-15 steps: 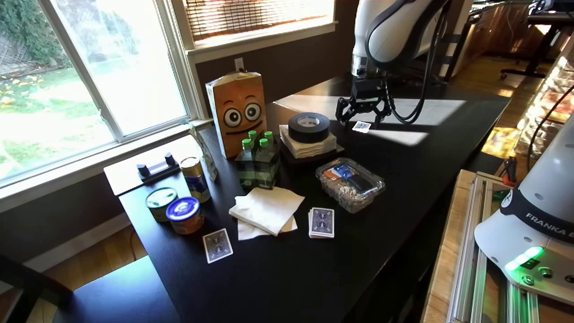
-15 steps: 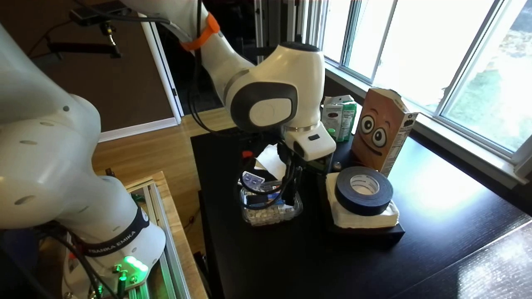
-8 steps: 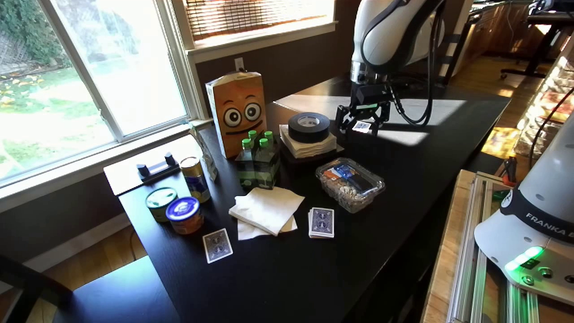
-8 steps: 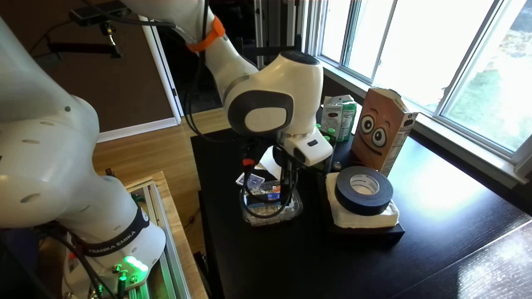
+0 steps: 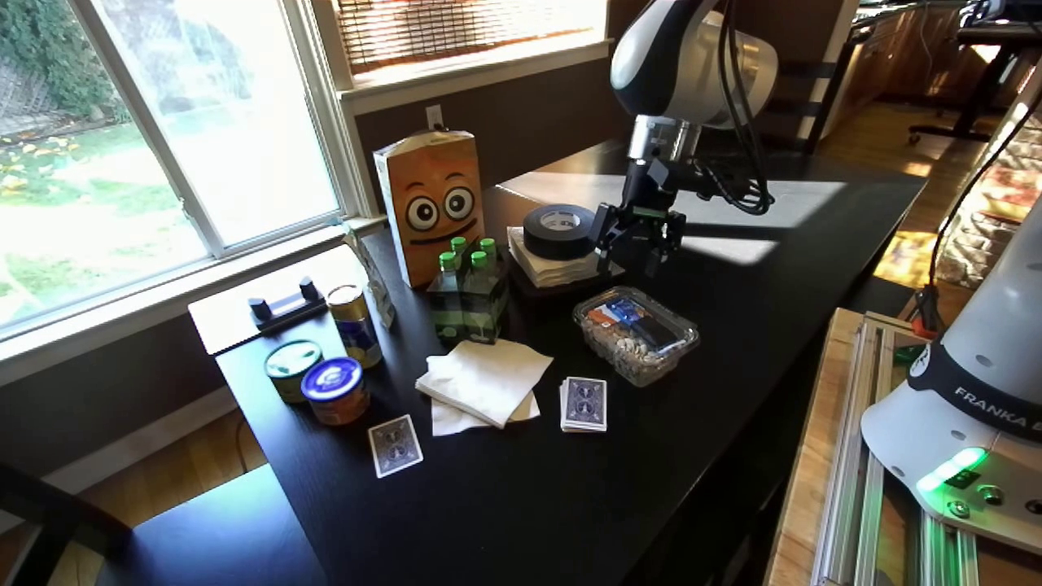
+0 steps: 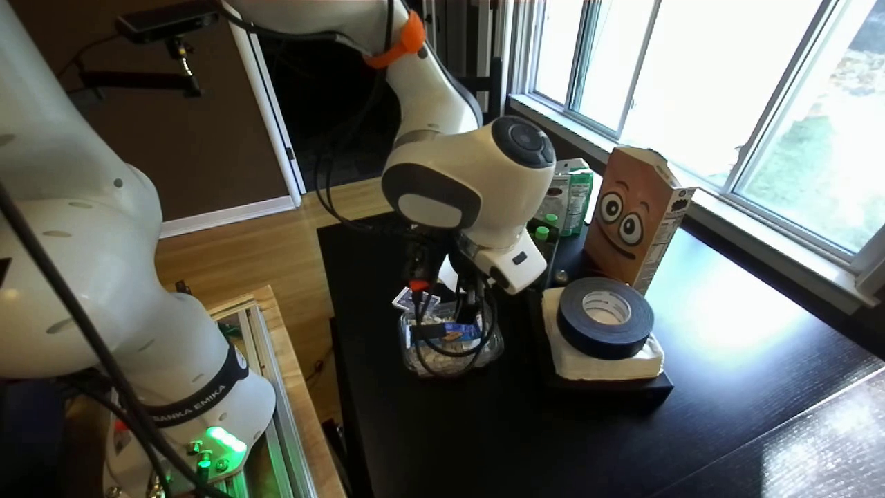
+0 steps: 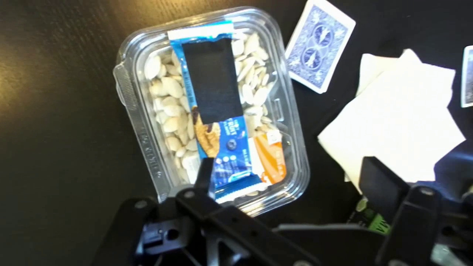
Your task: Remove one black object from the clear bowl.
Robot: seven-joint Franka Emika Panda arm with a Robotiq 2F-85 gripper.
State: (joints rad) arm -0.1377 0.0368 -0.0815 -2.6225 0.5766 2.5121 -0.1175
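Note:
The clear bowl is a see-through plastic container (image 7: 295, 147) on the dark table, holding pale seeds. It shows in both exterior views (image 5: 637, 368) (image 6: 492, 346). The black object is a flat oblong piece (image 7: 213, 79) with blue wrapper at its ends, lying on top of the seeds. It also shows in an exterior view (image 5: 656, 332). An orange wrapper (image 7: 272, 157) lies beside it. My gripper (image 5: 628, 260) is open and empty, above the table just behind the container and beside the tape roll. In the wrist view the open fingers (image 7: 292, 181) spread below the container's lower end.
A tape roll (image 5: 561, 231) sits on stacked napkins (image 5: 570, 271) near the gripper. Green-capped bottles (image 5: 468, 297), an orange carton (image 5: 435, 203), loose napkins (image 5: 487, 381), a card stack (image 5: 584, 404), a single card (image 5: 396, 445) and cans (image 5: 335, 391) stand or lie around.
The gripper has moved from the back of the table toward the container and tape roll, and its wrist has turned. It stays open. The container and its contents have not moved.

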